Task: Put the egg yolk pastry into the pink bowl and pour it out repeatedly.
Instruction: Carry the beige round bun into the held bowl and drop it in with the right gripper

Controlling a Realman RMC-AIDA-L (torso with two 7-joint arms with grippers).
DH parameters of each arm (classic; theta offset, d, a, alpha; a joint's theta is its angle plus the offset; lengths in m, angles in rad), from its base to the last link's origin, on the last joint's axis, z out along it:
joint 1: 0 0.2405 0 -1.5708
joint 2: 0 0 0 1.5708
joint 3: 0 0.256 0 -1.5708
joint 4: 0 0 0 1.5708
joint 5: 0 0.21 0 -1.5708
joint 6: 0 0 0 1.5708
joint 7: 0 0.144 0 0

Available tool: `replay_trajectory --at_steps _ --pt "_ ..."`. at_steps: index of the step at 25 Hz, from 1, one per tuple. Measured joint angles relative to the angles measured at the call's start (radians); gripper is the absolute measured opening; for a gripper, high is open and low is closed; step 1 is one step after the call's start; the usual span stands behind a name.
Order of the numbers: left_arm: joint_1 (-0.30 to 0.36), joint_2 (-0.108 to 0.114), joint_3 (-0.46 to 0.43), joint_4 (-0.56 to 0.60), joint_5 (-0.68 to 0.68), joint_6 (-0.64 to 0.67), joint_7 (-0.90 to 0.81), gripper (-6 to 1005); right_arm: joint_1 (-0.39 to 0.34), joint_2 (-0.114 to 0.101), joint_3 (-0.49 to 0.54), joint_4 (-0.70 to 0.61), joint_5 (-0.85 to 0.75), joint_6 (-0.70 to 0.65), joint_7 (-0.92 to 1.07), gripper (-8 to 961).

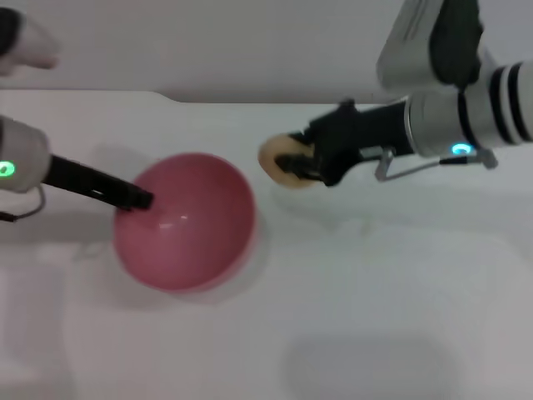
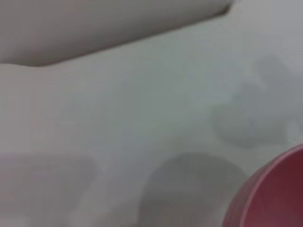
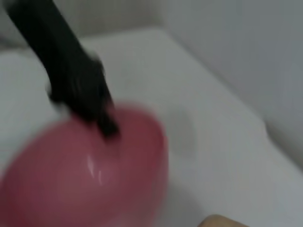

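Pink bowl (image 1: 185, 221) is held tilted above the white desk (image 1: 375, 317), mouth facing me. My left pincer (image 1: 137, 200) grips its rim on the robot's left side. Right pincer (image 1: 301, 163) clamped on the egg yolk pastry (image 1: 281, 162), held just to the bowl's right, off the desk

The pink bowl (image 1: 185, 221) looks like smooth plastic, its inside slightly glossy with a small white glint. Beside it, the egg yolk pastry (image 1: 279, 160) is pale tan and matt. The white table (image 1: 375, 292) under the bowl is smooth and dull.
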Motion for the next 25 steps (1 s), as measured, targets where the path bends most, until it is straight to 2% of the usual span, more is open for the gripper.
replay_trajectory --at_steps 4,5,6,10,16,21,24,25 --pt "-0.047 -0.003 0.096 -0.042 0.003 0.025 -0.033 -1 0.013 0.000 -0.005 -0.098 0.047 -0.077 -0.079 253" --pt "-0.047 -0.003 0.096 -0.042 0.003 0.025 -0.033 -1 0.020 0.000 -0.021 -0.115 0.048 -0.086 -0.087 244" --pt "-0.068 -0.006 0.165 -0.044 -0.002 0.035 -0.064 -1 0.029 0.001 -0.039 -0.128 0.049 -0.092 -0.091 240" --pt "-0.094 -0.007 0.248 -0.037 -0.005 0.040 -0.109 -1 0.068 0.001 -0.109 -0.099 0.045 -0.093 -0.075 224" --pt "-0.117 -0.010 0.289 -0.035 -0.009 0.052 -0.127 -1 0.104 0.000 -0.203 -0.023 0.038 -0.087 -0.015 199" --pt "-0.122 -0.011 0.291 -0.036 -0.013 0.069 -0.128 0 0.098 0.001 -0.224 -0.030 0.029 -0.095 0.021 238" --pt "-0.116 -0.011 0.291 -0.036 -0.015 0.082 -0.128 0 0.088 0.002 -0.213 -0.044 0.028 -0.103 0.039 486" --pt "-0.113 -0.010 0.292 -0.037 -0.016 0.089 -0.128 -1 0.083 0.002 -0.208 -0.049 0.028 -0.109 0.043 489"
